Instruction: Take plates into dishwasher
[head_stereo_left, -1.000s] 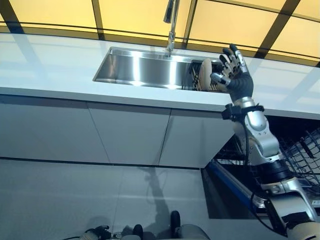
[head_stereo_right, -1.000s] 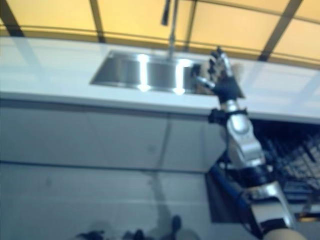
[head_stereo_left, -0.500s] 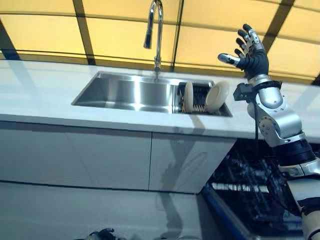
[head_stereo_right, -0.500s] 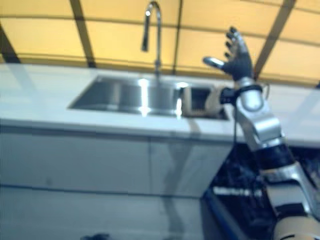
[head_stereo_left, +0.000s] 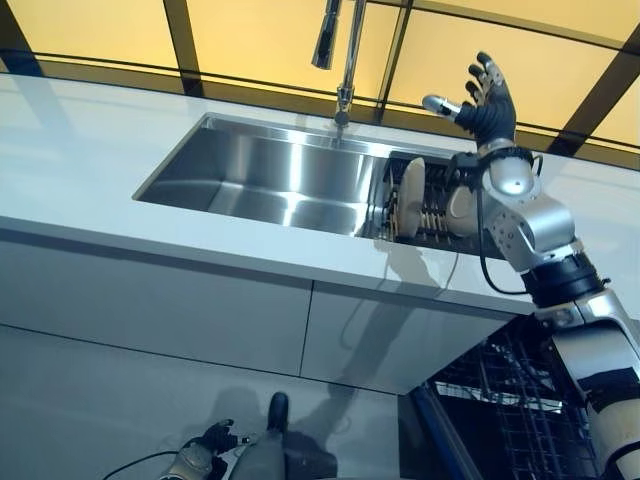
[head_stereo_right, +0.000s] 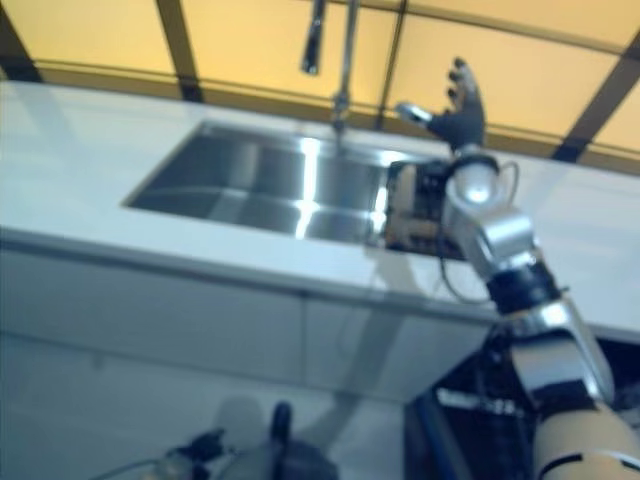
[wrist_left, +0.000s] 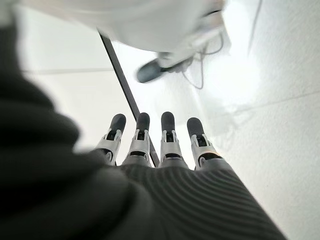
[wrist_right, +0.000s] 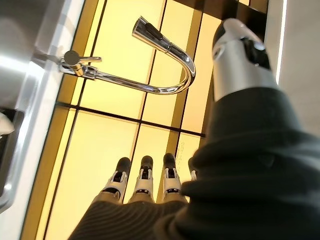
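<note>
The right hand (head_stereo_left: 483, 97) is raised above the far right end of the sink (head_stereo_left: 262, 180), fingers spread and holding nothing. The plates (head_stereo_left: 411, 185) stand on edge in the rack (head_stereo_left: 432, 215) at the right of the sink, just below and nearer than this hand. The left hand (wrist_left: 155, 145) hangs low by the floor with fingers straight, idle. I judge the step is the reach for a first plate. Next the hand must come down and close on a plate rim, then carry it to the open dishwasher (head_stereo_left: 520, 400) at lower right. No writing can be read.
</note>
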